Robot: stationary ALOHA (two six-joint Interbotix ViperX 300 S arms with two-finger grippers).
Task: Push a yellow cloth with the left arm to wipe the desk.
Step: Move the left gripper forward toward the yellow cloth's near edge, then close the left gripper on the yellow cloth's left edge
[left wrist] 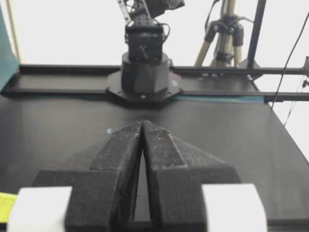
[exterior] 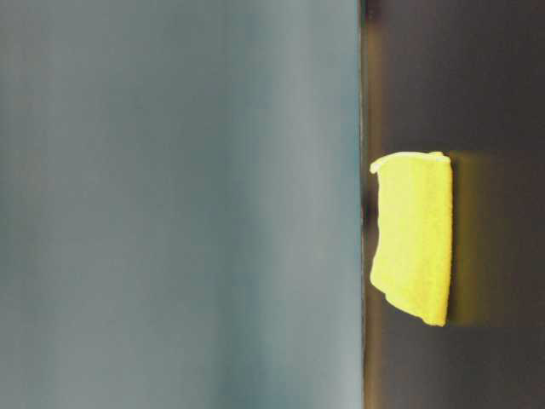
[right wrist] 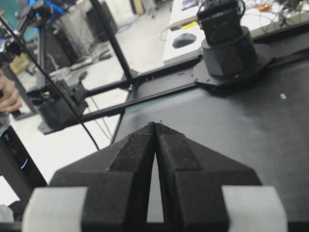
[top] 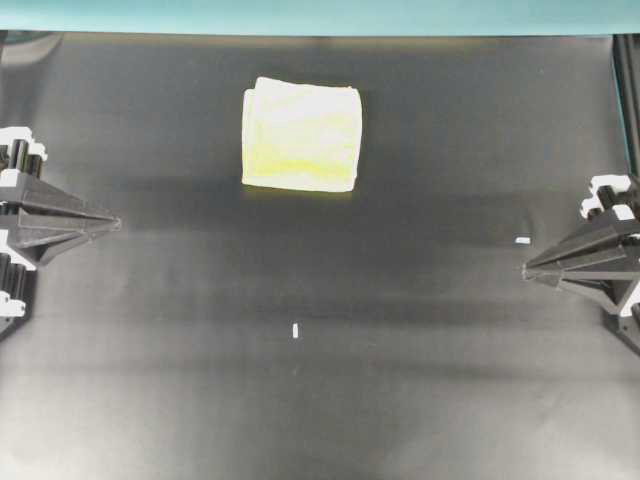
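From my station I saw the left gripper (top: pixel 112 223) clenched on nothing, its two black wedge fingers pressed tip to tip in the left wrist view (left wrist: pixel 143 123). It pointed in from the left edge of the desk (top: pixel 300 400), well apart from the yellow cloth (top: pixel 301 137), lower in the overhead view and to the cloth's left. The right gripper (top: pixel 530 269) was likewise clamped empty, its fingertips meeting in its own wrist view (right wrist: pixel 155 124); it sat at the opposite edge, farther from the cloth than its twin. The cloth itself lay folded, roughly square, flat on the desk near the teal strip (top: pixel 320 15), touched by neither arm. Two small white tape marks lay below the cloth in the overhead view: one (top: pixel 296 331) almost straight below, the other (top: pixel 522 240) just beside the right gripper's tip.
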